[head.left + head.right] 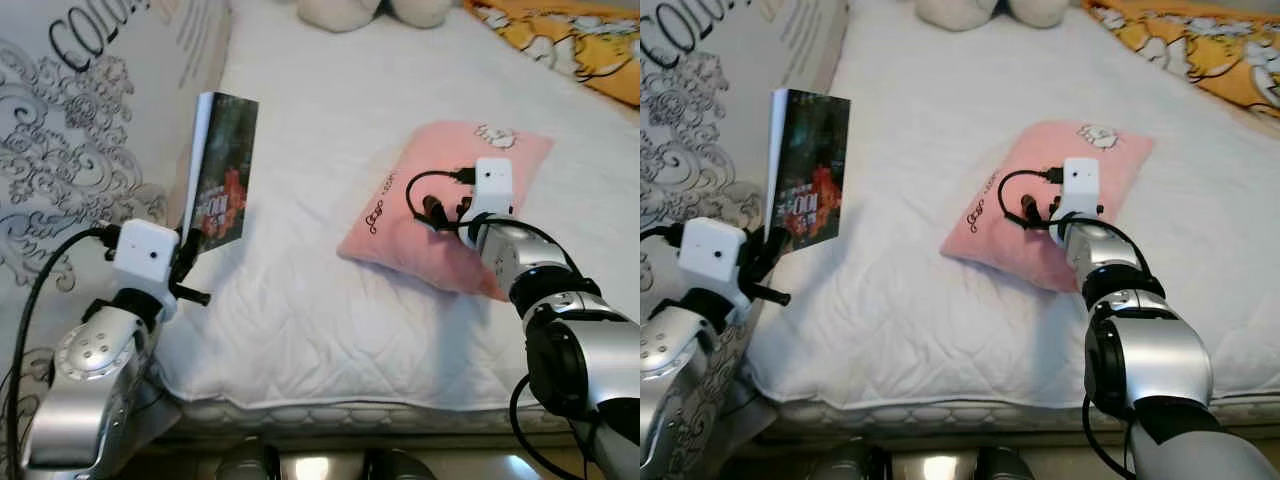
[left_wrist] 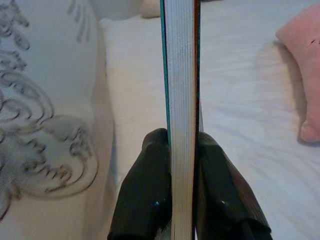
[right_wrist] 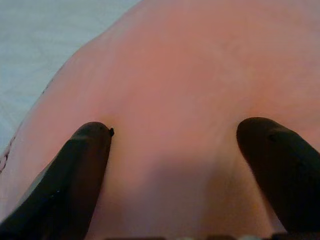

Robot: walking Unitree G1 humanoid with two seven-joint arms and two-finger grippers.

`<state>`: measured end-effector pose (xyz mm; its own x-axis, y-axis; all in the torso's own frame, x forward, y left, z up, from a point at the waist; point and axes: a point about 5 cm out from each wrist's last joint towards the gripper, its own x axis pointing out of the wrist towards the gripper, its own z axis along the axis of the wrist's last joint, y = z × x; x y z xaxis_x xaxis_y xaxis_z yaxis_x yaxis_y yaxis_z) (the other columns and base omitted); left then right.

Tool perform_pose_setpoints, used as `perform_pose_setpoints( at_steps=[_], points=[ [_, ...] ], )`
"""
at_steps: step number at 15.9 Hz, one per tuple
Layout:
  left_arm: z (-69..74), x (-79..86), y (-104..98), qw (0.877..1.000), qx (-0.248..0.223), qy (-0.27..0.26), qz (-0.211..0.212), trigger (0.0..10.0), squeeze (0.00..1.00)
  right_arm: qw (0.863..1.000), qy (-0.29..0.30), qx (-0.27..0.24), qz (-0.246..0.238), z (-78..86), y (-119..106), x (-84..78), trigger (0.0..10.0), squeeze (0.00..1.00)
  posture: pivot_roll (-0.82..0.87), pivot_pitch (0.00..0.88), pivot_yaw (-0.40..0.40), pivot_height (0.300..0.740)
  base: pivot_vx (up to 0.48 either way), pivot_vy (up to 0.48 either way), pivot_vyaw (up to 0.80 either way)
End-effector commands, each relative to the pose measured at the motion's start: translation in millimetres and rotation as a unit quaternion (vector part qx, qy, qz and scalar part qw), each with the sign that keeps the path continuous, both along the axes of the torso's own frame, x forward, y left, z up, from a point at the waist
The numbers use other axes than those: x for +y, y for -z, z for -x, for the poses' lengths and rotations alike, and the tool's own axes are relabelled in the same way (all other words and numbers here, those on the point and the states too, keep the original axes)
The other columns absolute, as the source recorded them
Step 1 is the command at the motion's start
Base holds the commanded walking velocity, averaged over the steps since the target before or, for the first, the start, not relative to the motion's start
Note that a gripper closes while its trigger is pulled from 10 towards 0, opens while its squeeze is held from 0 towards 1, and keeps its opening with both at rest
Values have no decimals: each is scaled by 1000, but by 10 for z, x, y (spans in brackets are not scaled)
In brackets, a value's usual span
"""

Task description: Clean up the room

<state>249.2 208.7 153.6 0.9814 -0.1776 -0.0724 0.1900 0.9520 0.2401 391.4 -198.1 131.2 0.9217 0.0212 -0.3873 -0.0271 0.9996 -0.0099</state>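
Gripping upright book (image 1: 222, 170) in left claw (image 2: 182, 165), right claw (image 3: 175, 150) spread on pink pillow (image 1: 420, 215)

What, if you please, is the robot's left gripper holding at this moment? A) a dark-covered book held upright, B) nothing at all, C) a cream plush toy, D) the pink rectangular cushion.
A: the left gripper has its jaws shut on the dark-covered book, held upright above the edge of the white quilted bed, while the right gripper, jaws open, rests on the pink rectangular cushion.
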Motion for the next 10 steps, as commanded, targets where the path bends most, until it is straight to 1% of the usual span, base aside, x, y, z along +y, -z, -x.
perform_pose_setpoints(
  at_steps=[1,2,3,4,5,10],
  points=[
    [61,19,-102,1000,-15,10,-3,10000,0,998,7,51,33,95,208,-16,10000,0,135,192,-9,740,0,0,0],
    [82,23,-100,1000,-12,11,-1,10000,0,997,6,65,46,126,270,-15,10000,0,135,190,-10,740,0,0,0],
    [103,19,-90,1000,-8,10,0,10000,0,996,12,77,41,160,329,-30,10000,0,136,185,-13,740,0,0,0],
    [112,14,-88,1000,-7,9,1,10000,0,996,17,82,39,176,355,-44,6314,0,137,181,-14,740,0,0,0],
    [128,7,-86,1000,-6,8,3,10000,0,995,24,89,35,198,386,-70,0,0,138,175,-20,740,0,0,0],
    [159,-3,-67,1000,-1,5,5,10000,0,994,35,96,24,236,425,-143,0,0,127,153,-17,740,0,0,0]
  ],
)
